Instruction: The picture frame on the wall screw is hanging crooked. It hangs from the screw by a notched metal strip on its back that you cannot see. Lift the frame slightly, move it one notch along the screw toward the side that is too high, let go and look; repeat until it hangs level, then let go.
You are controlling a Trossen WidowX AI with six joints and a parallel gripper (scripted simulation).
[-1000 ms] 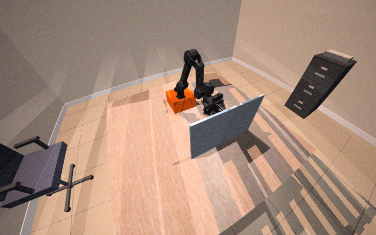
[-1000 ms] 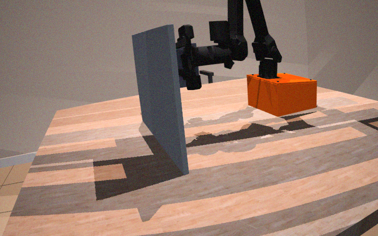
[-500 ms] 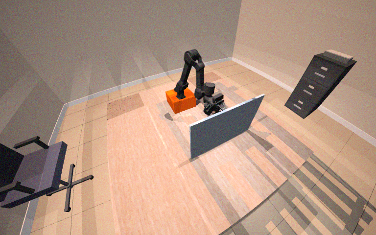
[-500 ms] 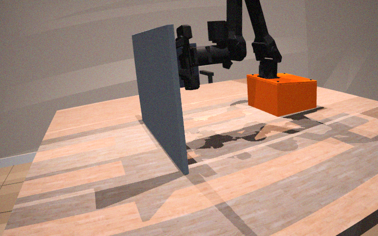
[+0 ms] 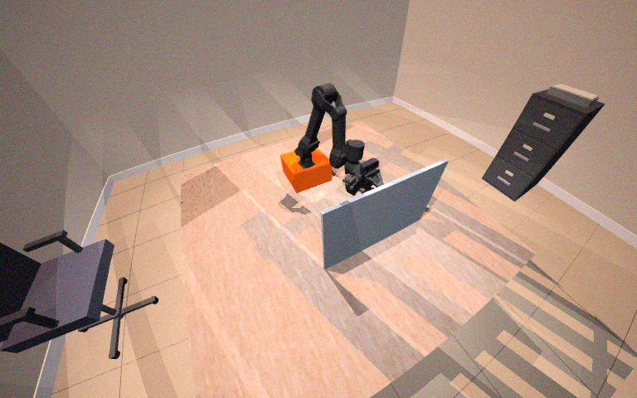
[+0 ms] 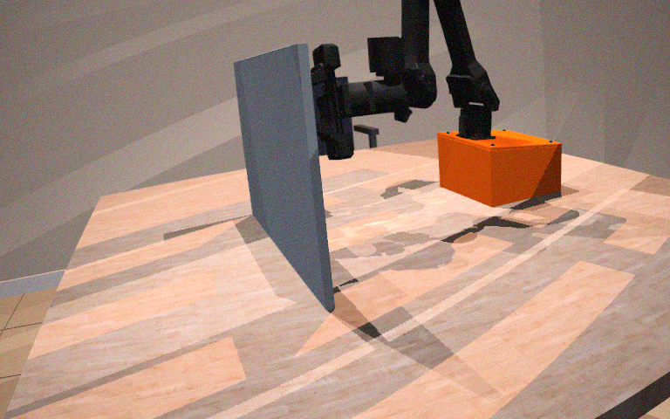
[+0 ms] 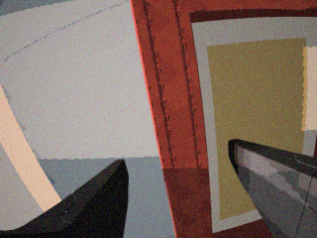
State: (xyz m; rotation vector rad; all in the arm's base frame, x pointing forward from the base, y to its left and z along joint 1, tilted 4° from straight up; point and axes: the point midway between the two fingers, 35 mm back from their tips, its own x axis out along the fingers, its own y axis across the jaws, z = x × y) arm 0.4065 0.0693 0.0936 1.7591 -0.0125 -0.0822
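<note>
The picture frame (image 7: 170, 99) shows in the wrist view as a red border with a pale inner edge around an ochre picture. Its left bar runs slanted down the view, its top end further left; the right side and lower end are cut off. The frame is on the grey-blue wall panel (image 5: 382, 215) (image 6: 276, 138) (image 7: 84, 89), whose back hides it in the top and exterior views. The screw is not visible. My gripper (image 7: 177, 158) (image 6: 326, 103) is open and empty at the panel's front. In the wrist view, one fingertip appears left of the frame's left bar, the other over the picture. Contact cannot be told.
The panel stands upright on the wooden table (image 5: 263, 304) (image 6: 197, 316). The arm rises from an orange base block (image 5: 307, 176) (image 6: 464, 170) facing the panel. A chair (image 5: 65, 281) and a dark drawer cabinet (image 5: 535, 140) stand beyond the table. Shadows cross the table.
</note>
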